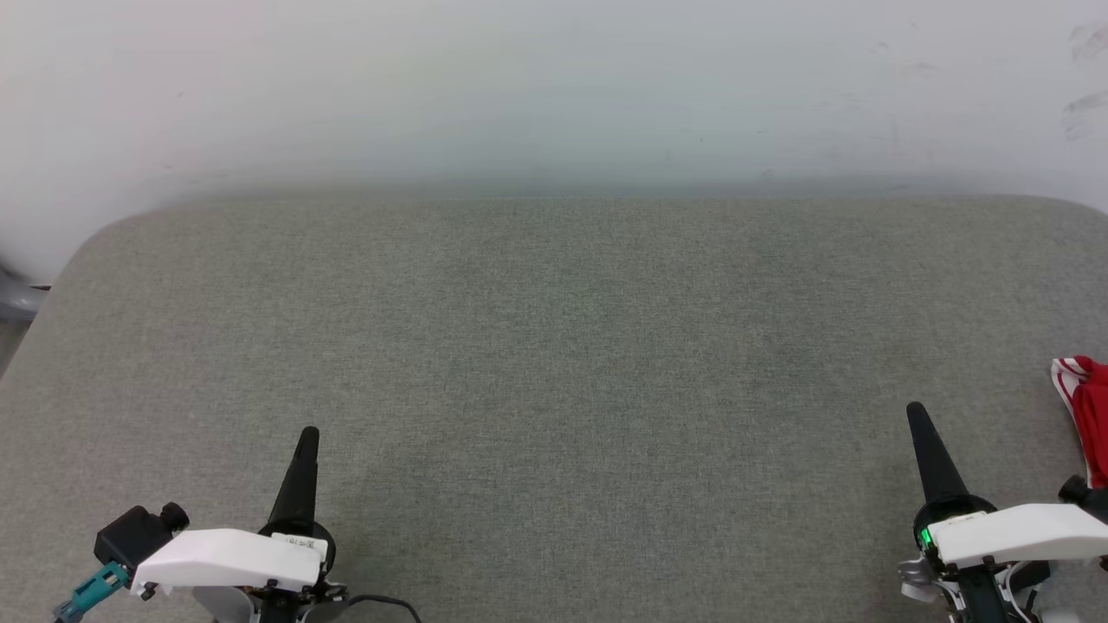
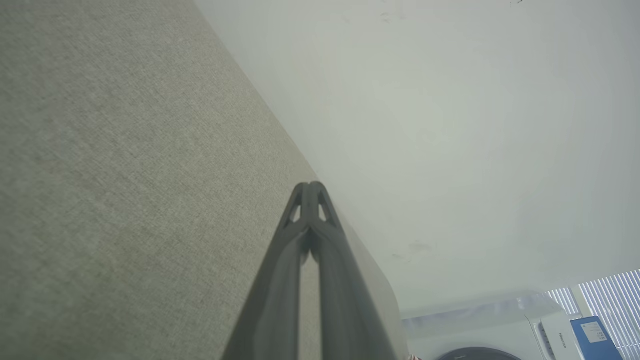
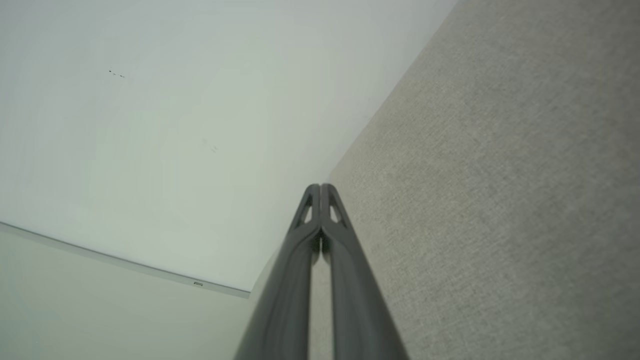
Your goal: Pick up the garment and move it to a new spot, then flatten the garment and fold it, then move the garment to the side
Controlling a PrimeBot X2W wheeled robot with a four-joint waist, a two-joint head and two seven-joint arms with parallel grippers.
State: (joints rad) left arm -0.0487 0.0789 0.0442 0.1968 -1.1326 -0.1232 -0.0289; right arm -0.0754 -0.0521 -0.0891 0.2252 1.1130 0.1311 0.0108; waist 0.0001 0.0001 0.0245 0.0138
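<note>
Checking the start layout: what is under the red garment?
The garment lies on the grey fabric surface, at the head view's right edge. Anything directly beneath the cloth is covered, and the rest of the garment runs out of frame.

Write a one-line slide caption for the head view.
Left end effector and right end effector shut over grey fabric surface; garment at the right edge.
</note>
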